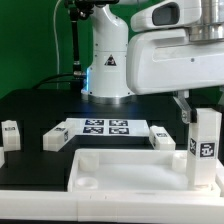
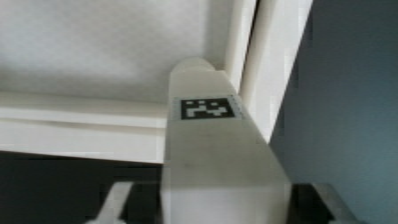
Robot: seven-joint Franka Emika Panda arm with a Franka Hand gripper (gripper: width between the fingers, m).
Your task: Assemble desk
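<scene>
**Leg held upright at tabletop corner**

The gripper (image 1: 195,116) is clamped on a leg (image 1: 205,148). The leg's long axis is vertical, pointing straight down from the fingers into the tabletop (image 1: 110,172) corner on the exterior view's right. Contact cannot be confirmed.

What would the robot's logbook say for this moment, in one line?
gripper: shut on leg | leg: upright at tabletop corner | other legs: lying loose on table
</scene>
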